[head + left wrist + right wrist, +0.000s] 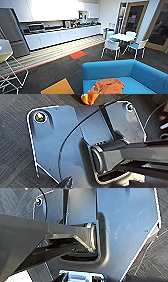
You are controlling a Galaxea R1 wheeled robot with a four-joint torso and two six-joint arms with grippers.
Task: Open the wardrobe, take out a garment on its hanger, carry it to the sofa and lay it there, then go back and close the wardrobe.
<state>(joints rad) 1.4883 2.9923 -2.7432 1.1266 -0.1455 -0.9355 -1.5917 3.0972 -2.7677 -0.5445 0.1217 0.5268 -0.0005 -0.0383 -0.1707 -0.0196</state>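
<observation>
I see the garment point(108, 86) crumpled on the sofa point(140, 75) seat; white table point(122, 37) and chairs point(111, 47) stand beyond on dark carpet; can't tell either pincer's state

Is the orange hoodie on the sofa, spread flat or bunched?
On it, bunched: the orange hoodie lies crumpled in folds on the blue sofa seat; its hanger cannot be made out.

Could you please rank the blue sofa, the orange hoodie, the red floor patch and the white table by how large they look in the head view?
1. Blue sofa, largest by far.
2. Orange hoodie, lying on the sofa seat.
3. White table and red floor patch look alike; the table stands farther off, so I would not rank them.
</observation>
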